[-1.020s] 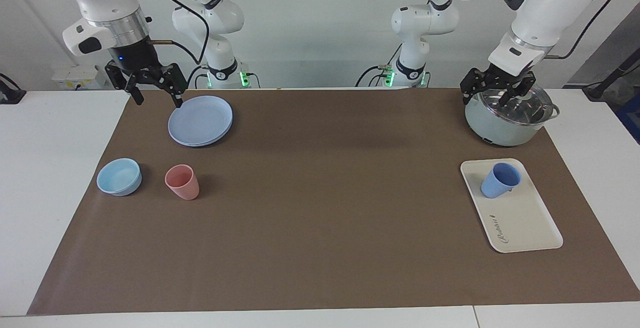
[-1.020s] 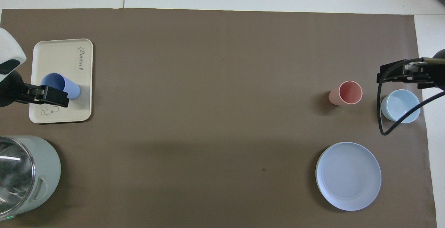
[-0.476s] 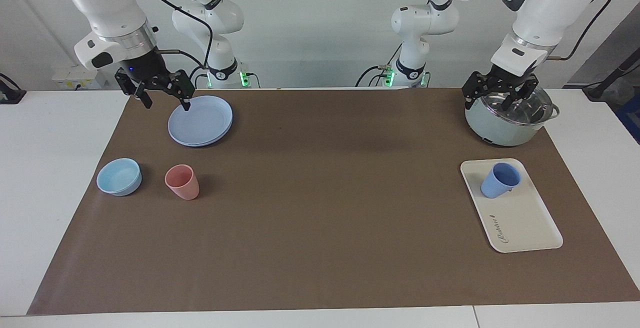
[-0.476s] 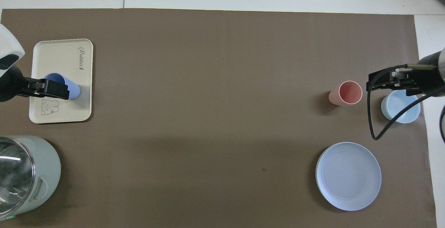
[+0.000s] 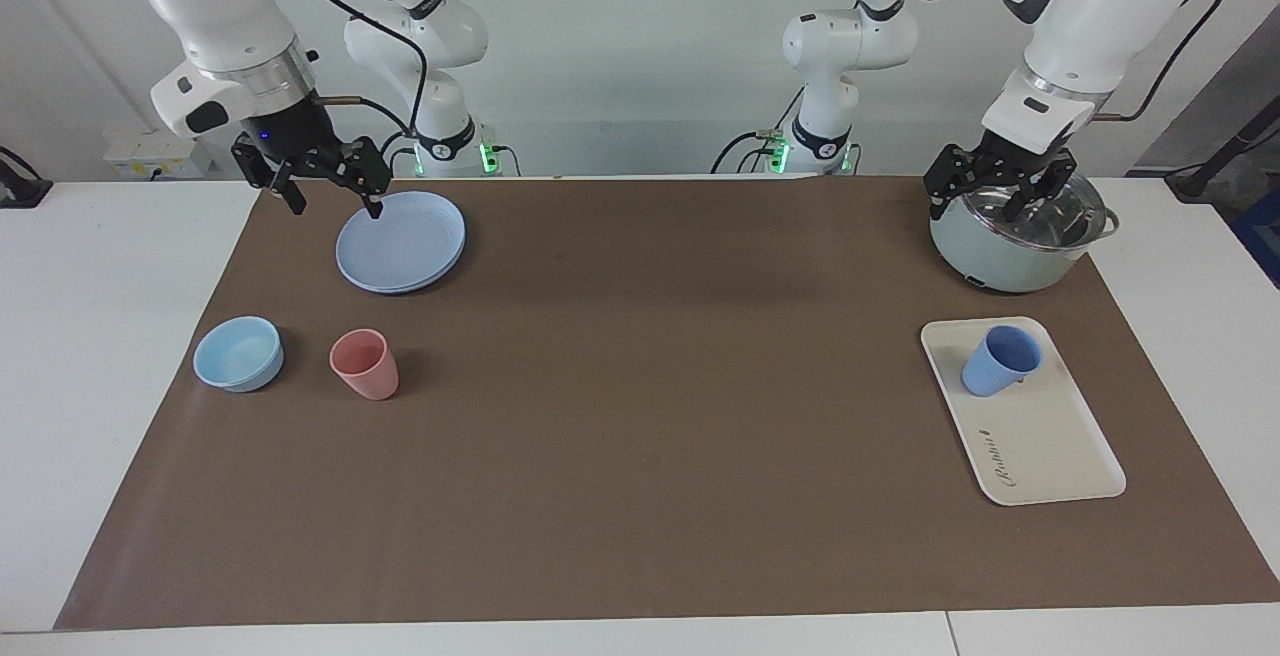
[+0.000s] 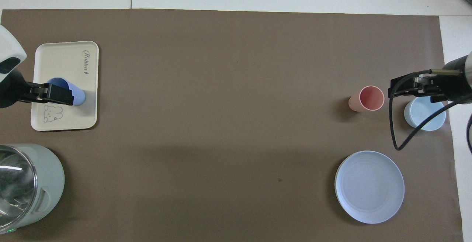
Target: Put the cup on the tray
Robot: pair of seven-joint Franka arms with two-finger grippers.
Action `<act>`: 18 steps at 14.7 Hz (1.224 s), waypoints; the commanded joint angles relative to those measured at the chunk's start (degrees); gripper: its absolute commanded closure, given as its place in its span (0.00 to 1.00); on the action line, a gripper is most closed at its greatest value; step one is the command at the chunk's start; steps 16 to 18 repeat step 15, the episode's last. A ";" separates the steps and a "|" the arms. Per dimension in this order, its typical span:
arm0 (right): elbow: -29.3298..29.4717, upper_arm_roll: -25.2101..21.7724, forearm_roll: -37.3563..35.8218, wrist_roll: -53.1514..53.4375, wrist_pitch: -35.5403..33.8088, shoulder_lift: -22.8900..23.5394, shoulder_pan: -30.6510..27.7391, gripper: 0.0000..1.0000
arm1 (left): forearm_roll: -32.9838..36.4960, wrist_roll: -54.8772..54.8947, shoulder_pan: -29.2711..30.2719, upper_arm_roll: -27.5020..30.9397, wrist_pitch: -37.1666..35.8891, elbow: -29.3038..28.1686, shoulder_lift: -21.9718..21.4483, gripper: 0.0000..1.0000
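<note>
The left pincer (image 5: 996, 194) hangs in the air over the tray and the blue cup, its fingers spread and holding nothing. Away from the pot, farther from the robots, lies the tray (image 5: 1050, 446), and the cup (image 5: 998, 361) stands upright on the tray's end nearest the pot, free of any grip. Judged from this, the placing is done, and the empty pincer sits high so as not to knock the cup. The right pincer (image 5: 322, 179) waits, spread and empty, toward the right arm's end of the desk (image 5: 640, 456), well apart from the pot and above the area by the pink cup and the blue bowl.
</note>
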 commanded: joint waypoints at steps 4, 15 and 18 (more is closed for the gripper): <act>-1.63 0.24 1.28 -4.32 -0.65 -2.50 -0.28 0.01 | 1.13 -0.76 0.14 -0.16 0.50 -1.42 -1.14 0.00; -2.15 0.32 1.28 -4.58 -1.98 -3.21 -0.01 0.01 | 1.05 -0.76 0.23 -0.16 0.50 -1.42 -1.14 0.00; -2.15 0.32 1.28 -4.58 -1.98 -3.21 -0.01 0.01 | 1.05 -0.76 0.23 -0.16 0.50 -1.42 -1.14 0.00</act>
